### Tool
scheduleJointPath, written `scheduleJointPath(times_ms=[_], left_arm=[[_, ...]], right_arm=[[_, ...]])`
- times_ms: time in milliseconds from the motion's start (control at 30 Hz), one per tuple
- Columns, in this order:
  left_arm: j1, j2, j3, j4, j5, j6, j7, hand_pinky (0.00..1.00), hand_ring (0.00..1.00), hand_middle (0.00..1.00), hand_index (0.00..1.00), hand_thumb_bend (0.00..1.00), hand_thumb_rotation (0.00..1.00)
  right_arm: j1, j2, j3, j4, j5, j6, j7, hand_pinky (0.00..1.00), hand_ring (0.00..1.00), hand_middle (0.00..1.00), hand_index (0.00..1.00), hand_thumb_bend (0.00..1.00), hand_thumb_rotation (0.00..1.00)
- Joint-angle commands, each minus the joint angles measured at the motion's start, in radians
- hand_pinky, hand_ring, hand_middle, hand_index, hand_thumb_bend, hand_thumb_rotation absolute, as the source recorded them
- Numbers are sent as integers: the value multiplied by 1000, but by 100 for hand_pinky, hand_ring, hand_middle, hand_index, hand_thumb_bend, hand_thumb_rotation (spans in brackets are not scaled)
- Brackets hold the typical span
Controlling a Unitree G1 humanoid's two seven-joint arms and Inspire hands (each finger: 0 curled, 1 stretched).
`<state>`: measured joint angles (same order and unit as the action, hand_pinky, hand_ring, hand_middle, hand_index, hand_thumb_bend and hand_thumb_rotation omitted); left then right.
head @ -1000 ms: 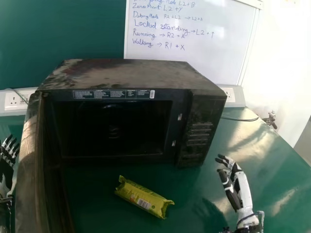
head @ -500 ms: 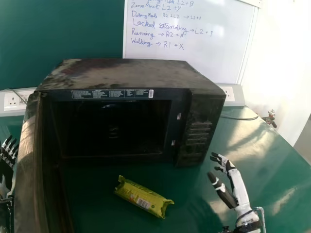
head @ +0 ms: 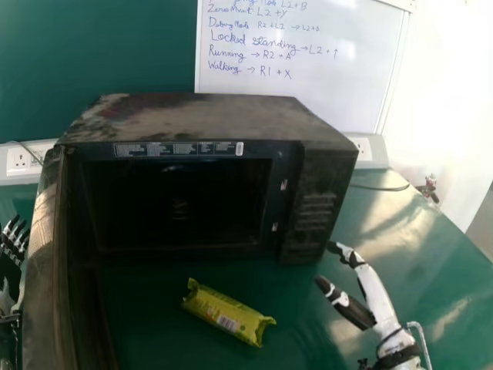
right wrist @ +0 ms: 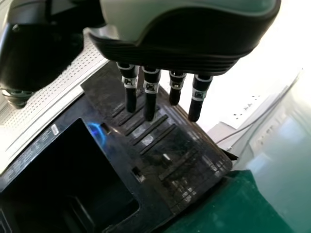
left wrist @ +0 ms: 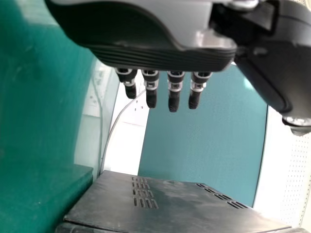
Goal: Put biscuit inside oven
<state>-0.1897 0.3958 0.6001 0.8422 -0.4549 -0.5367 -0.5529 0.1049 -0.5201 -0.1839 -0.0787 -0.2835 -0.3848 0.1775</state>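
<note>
**On the table (head: 300, 339): open oven (head: 208, 116), empty right hand (head: 373, 297), biscuit (head: 225, 311) to pick up**

The oven faces the robot, its door (head: 48, 254) swung open on the left, so the way into the cavity (head: 177, 204) is free. The step in hand looks to be the right hand's approach to the biscuit. It should draw back a little from the oven's lower right corner, then travel left and down, so the fingertips don't catch the panel (head: 314, 208).

The right hand has its fingers extended and the thumb held well apart from them, with nothing in its grasp. That spread should suit the biscuit: thumb to one long side, fingers to the other, closing gently around the middle, since a hard squeeze could crush it. Lifting it level and clear of the oven's lower lip would help it go in cleanly. The left hand (head: 11, 270), fingers extended and holding nothing, is beyond the door and seems unneeded for this.

The biscuit lies aslant on the table before the cavity, to the left of the right hand, well apart from it and slightly nearer the robot than its fingertips.
</note>
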Motion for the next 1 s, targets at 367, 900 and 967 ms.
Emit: scheduleJointPath(times_ms=[367, 900, 967], left_arm=[[50, -58, -3, 44, -14, 0, 0, 0, 53, 65, 84, 0, 100], [50, -59, -8, 45, -7, -5, 9, 0, 53, 65, 84, 0, 100], [49, -61, -8, 45, -8, -7, 8, 0, 52, 65, 84, 0, 100]], right_arm=[[14, -98, 27, -209, -52, 173, 161, 94, 95, 94, 95, 100, 66], [-57, -181, 81, -364, -89, 344, 333, 93, 92, 91, 94, 100, 66], [-69, -189, 88, -366, -93, 346, 347, 93, 92, 91, 94, 100, 68]])
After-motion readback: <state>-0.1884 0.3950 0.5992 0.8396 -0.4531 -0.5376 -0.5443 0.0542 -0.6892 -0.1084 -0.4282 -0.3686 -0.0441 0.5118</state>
